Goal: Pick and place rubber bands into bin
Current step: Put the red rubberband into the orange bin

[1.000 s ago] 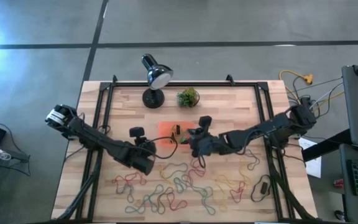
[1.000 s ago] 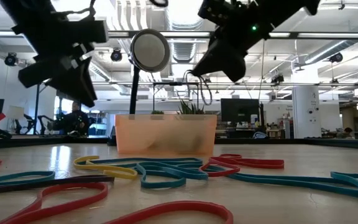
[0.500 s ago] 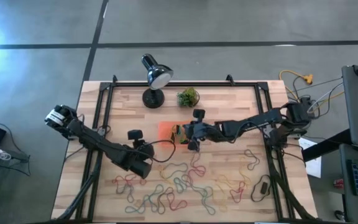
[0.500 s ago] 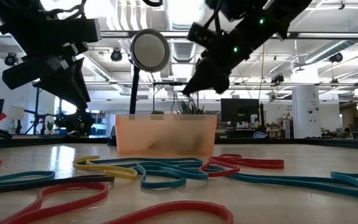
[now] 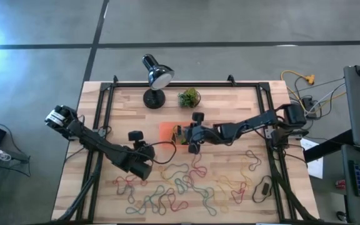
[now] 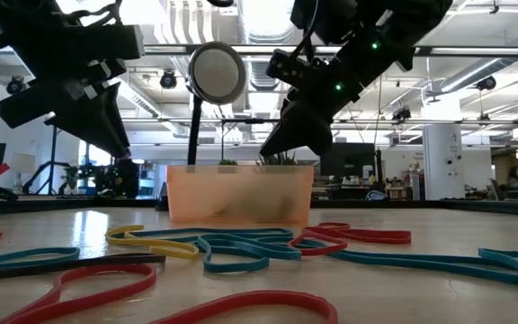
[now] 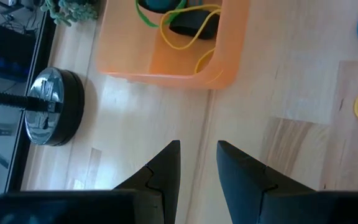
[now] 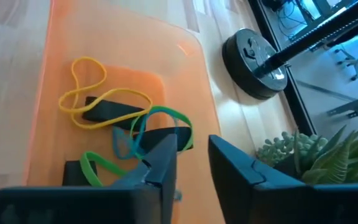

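The orange-red bin (image 5: 167, 130) sits mid-table, and in the low view it stands behind the loose bands (image 6: 239, 193). Several rubber bands lie in it: yellow (image 8: 98, 93), green (image 8: 166, 118) and blue (image 8: 114, 111). Many more rubber bands (image 5: 180, 187) lie loose on the wood nearer the near edge (image 6: 232, 247). My right gripper (image 5: 181, 133) hangs low over the bin's right part (image 6: 272, 151), open and empty (image 8: 194, 155). My left gripper (image 5: 144, 166) hovers open above bare wood, near-left of the bin (image 7: 197, 162).
A black desk lamp (image 5: 155, 78) and a small green plant (image 5: 189, 97) stand just beyond the bin, toward the far edge. A small black object (image 5: 262, 187) lies near the table's right near corner. Black rails run along both sides.
My right gripper has moved toward the table's left and down, from the bin's right edge to low over it. My left gripper has shifted slightly toward the table's left. The bands on the table have stayed put.
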### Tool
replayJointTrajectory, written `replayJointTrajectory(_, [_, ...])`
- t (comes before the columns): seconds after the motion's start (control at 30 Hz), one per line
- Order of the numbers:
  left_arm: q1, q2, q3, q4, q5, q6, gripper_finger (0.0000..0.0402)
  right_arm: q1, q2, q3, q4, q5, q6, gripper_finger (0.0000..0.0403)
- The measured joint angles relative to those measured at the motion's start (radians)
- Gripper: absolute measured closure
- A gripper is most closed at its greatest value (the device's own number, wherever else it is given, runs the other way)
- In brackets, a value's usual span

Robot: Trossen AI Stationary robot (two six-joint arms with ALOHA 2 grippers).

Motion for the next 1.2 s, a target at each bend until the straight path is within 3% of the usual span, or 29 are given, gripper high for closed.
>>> replayJointTrajectory(0.13, [0.000,-0.001,0.000,0.017,0.075,0.000,0.0312,0.005,-0.004,0.000,-0.002,0.000,-0.011,0.0286])
replayJointTrajectory(0.4, [-0.001,-0.001,0.000,0.043,0.489,0.000,0.0312,0.071,-0.056,0.000,-0.011,0.000,-0.112,0.0264])
replayJointTrajectory(0.53, [-0.001,-0.001,0.001,0.085,0.616,-0.001,0.0312,0.105,-0.089,0.001,-0.038,-0.003,-0.123,0.0267])
replayJointTrajectory(0.8, [-0.001,0.000,-0.013,0.080,0.708,-0.060,0.0312,0.168,-0.163,0.001,-0.219,-0.142,-0.018,0.0277])
replayJointTrajectory(1.2, [0.000,0.001,-0.122,0.100,0.788,-0.263,0.0312,0.224,-0.187,-0.027,-0.301,-0.149,0.078,0.0282])
